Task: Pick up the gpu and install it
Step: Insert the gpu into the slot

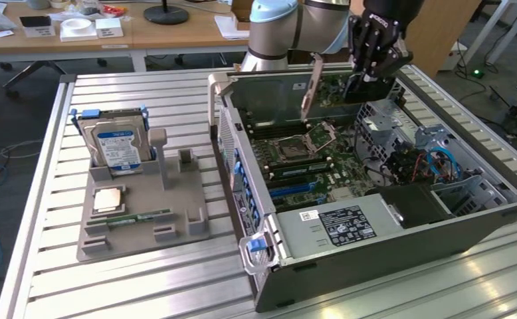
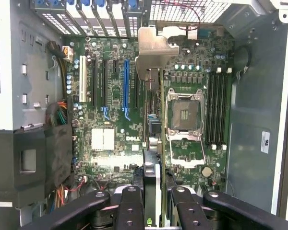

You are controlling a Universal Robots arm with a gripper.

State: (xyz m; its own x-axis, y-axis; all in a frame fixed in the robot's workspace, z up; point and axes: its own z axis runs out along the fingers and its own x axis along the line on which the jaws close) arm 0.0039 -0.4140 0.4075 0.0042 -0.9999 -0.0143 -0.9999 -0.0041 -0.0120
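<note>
Black gripper, upper right of the exterior view, fingers clamped on the dark, silver-bracketed gpu, held edge-down, its length parallel to the long blue motherboard slot, offset sideways.

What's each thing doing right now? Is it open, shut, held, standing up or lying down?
gripper, shut on the gpu.
gpu, held above the motherboard, not in a slot.
computer case, lying on its side, open.
processor socket, open and empty.
hard drive, standing upright in the grey holder.
memory stick, standing on its long edge in that holder.
</note>
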